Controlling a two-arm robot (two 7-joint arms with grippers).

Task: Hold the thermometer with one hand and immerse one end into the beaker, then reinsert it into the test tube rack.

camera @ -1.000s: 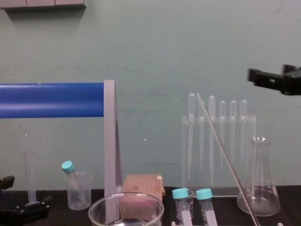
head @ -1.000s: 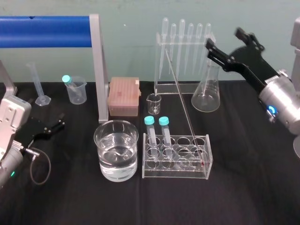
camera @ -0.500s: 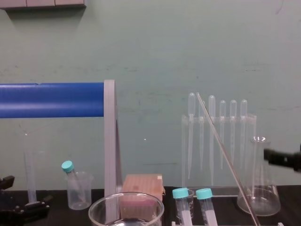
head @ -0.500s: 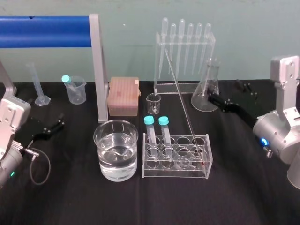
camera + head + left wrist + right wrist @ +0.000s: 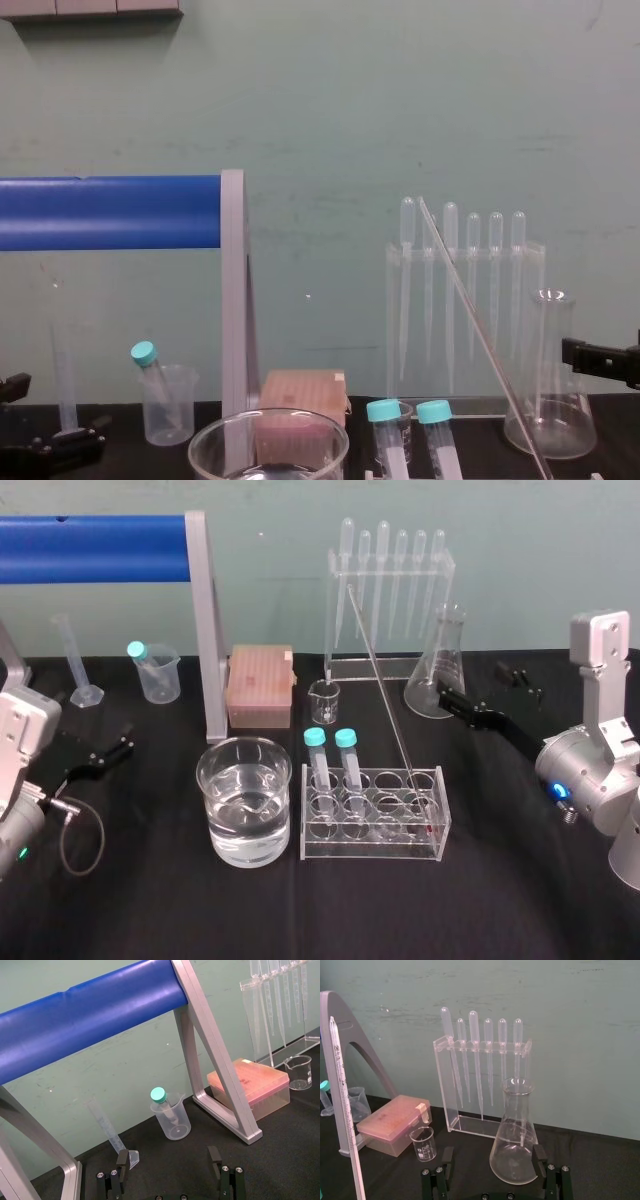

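On your right, the right gripper (image 5: pixel 493 1149) hangs low over the table, beside the flask (image 5: pixel 437 665), and its two black fingers stand apart with nothing between them. It points toward the flask and is well apart from the thermometer (image 5: pixel 388 705).

You can see the thermometer standing in the rack (image 5: pixel 372 842), its lower end in a hole at the rack's right end. It is tilted, with its top leaning back and to the left, up in front of the pipettes (image 5: pixel 385 565). No gripper touches it. Two capped tubes (image 5: pixel 330 760) stand in the left end of the same rack.

Just left of the rack sits the beaker (image 5: pixel 245 770), upright and part full of clear liquid, with nothing dipped in it.

Your left gripper (image 5: pixel 168 1156) lies low at the left side of the table, well apart from the beaker. Its fingers are spread and hold nothing.
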